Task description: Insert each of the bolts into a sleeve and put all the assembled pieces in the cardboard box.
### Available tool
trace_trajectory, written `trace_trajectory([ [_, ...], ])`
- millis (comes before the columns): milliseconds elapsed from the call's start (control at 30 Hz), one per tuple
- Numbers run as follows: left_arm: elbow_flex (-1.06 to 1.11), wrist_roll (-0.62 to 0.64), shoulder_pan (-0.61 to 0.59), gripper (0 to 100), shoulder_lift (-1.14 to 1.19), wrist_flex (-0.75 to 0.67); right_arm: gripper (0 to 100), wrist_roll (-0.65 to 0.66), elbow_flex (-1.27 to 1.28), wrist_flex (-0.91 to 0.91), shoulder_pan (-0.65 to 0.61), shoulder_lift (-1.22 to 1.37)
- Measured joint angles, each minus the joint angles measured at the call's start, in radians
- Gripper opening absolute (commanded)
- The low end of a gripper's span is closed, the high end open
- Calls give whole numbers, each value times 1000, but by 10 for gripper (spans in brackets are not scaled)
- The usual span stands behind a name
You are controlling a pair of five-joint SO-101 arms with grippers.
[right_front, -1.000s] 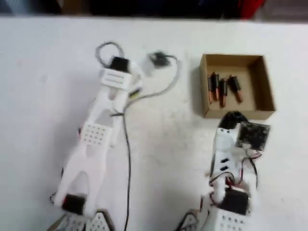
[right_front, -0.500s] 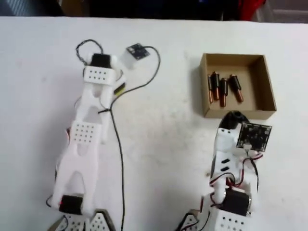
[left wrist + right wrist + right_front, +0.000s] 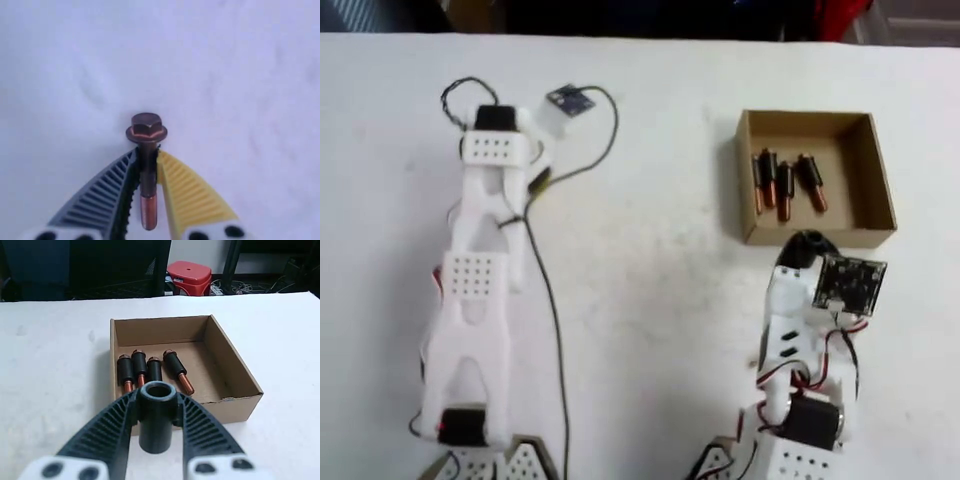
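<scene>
Left gripper (image 3: 145, 156) clamped on bolt (image 3: 146, 132) shank, over table (image 3: 235, 60) | right gripper (image 3: 156, 399) holding sleeve (image 3: 156, 435) upright, just beside cardboard box (image 3: 227, 372) | risk: arms well apart; slight misalignment at mating jams or tilts bolt

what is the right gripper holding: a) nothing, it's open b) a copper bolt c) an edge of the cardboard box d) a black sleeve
D: in the right wrist view the right gripper is shut on a black sleeve, its open end up, in front of the cardboard box.
</scene>
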Motion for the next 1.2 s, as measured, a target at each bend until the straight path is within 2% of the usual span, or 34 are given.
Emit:
trace_trajectory([
  [100, 144, 0, -2, 22, -91, 0, 18, 0, 0, 0, 0, 0],
  [367, 698, 2, 35, 23, -399, 2, 18, 0, 0, 0, 0, 0],
  [467, 815, 3, 63, 23, -477, 6, 18, 0, 0, 0, 0, 0],
  [667, 867, 3, 61, 24, -500, -100, 18, 0, 0, 0, 0, 0],
  [933, 867, 3, 61, 24, -500, -110, 18, 0, 0, 0, -2, 0],
  [1200, 873, 3, 61, 23, -617, -110, 18, 0, 0, 0, -2, 0],
])
